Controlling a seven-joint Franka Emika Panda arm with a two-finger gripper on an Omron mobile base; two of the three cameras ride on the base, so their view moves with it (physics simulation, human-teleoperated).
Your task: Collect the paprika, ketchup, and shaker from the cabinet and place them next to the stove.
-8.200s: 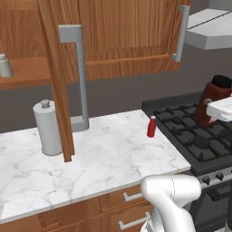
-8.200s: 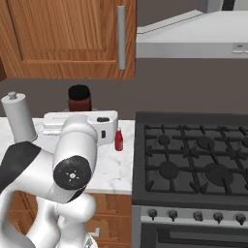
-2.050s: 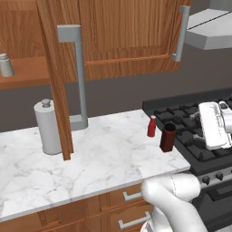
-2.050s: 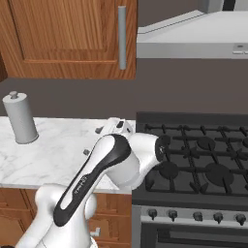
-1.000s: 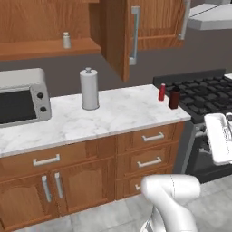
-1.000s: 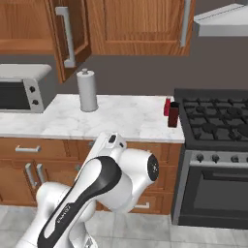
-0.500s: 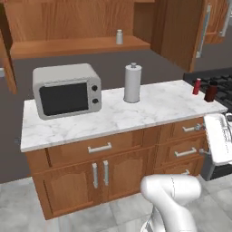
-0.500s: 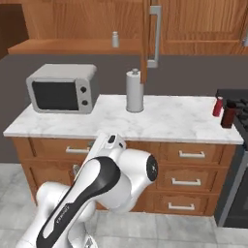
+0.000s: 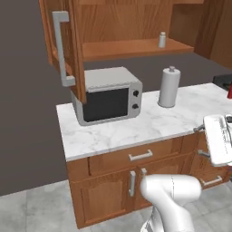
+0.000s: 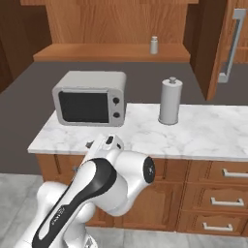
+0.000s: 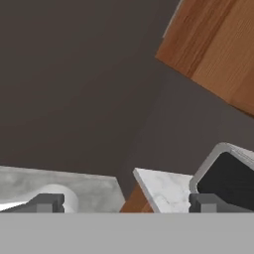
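Observation:
The shaker (image 9: 161,40) (image 10: 154,45), small and pale grey, stands on the open shelf of the cabinet (image 9: 127,47) (image 10: 111,52). The cabinet's doors hang open, one bar handle (image 9: 61,50) at the left and another bar handle (image 10: 230,46) at the right. A sliver of the red ketchup (image 9: 229,93) shows at the counter's far right edge. The paprika is out of view. My gripper (image 11: 126,203) is open and holds nothing; its white hand (image 9: 218,138) hovers in front of the counter, far below and right of the shaker.
A grey microwave (image 9: 108,99) (image 10: 91,98) sits on the marble counter (image 9: 136,131) (image 10: 203,135). A tall grey knob-topped cylinder (image 9: 169,87) (image 10: 170,101) stands to its right, under the shaker. Drawers and low doors (image 9: 136,158) line the front.
The whole picture has shifted: the base has driven left along the counter, so the microwave is now central and the stove has slid off to the right. The gripper stays open.

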